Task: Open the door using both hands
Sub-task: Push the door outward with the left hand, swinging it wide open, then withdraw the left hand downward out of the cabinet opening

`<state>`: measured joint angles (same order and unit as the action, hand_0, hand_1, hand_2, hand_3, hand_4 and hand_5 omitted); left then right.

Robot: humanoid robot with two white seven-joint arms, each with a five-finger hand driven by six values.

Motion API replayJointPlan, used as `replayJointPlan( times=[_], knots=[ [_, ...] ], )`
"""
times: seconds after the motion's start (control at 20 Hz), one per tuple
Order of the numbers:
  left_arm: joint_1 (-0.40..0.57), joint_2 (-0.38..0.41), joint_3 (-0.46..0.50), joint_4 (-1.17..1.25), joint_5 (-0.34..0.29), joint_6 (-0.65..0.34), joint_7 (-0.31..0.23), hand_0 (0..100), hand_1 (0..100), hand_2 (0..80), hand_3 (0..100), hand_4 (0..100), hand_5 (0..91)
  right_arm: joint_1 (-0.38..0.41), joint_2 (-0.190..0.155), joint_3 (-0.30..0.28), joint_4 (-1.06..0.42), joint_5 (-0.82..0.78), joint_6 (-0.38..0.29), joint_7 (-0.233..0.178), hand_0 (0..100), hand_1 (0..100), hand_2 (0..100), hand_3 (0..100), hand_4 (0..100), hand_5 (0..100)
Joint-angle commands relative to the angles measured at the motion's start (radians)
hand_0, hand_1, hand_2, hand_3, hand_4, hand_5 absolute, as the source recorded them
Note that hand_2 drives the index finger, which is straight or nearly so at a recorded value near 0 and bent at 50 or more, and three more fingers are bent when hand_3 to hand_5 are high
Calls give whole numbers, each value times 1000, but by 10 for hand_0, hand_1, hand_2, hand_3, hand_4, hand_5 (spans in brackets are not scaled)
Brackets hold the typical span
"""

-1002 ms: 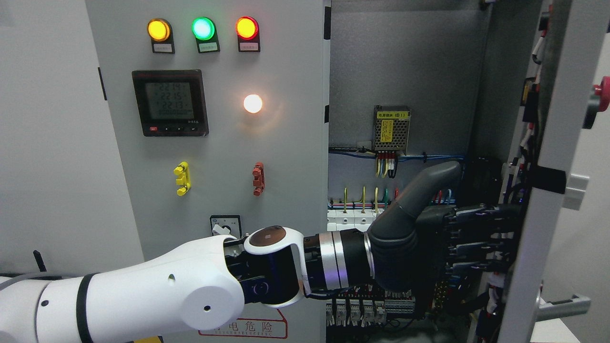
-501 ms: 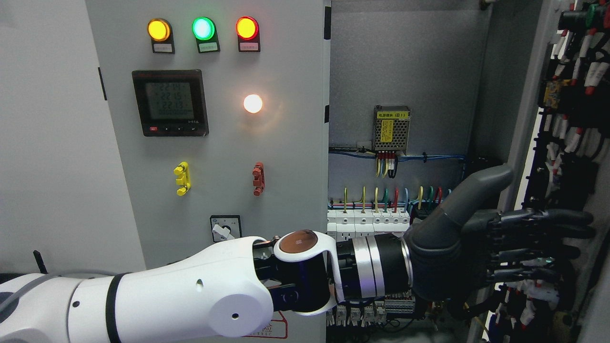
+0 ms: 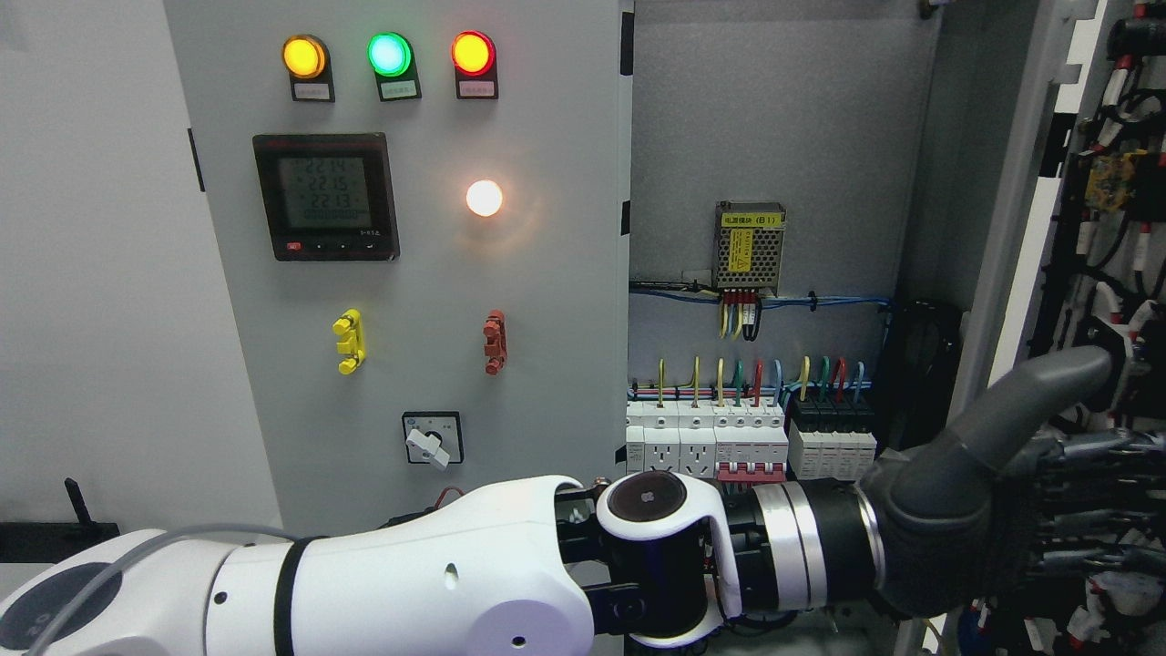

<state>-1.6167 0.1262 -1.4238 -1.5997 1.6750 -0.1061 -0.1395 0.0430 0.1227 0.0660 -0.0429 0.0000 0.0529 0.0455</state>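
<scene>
Grey door swung wide right, long axis vertical; left hand flat, fingers extended.

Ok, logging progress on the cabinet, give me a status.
Left hand fingers extended flat against right door, holding nothing. Right hand not in view. Right door swung wide, breakers exposed. Nothing blocking the swing that shows.

Electrical plant or test room. Evidence: grey control cabinet fitted with three lit indicator lamps, a digital power meter and rotary switch; open compartment showing circuit breakers, coloured wiring and a power supply unit.
</scene>
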Motion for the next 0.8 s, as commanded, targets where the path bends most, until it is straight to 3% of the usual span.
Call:
replayJointPlan(
  times=[0.0,0.75],
  knots=[
    [23,-129,11,24,-18,-1,18,0,0,0,0,0,0,0,0,0,0,12,1,1,383,0,0,0,0,0],
    [47,-160,5,55,-40,-1,20,0,0,0,0,0,0,0,0,0,0,12,1,1,383,0,0,0,0,0]
  ],
)
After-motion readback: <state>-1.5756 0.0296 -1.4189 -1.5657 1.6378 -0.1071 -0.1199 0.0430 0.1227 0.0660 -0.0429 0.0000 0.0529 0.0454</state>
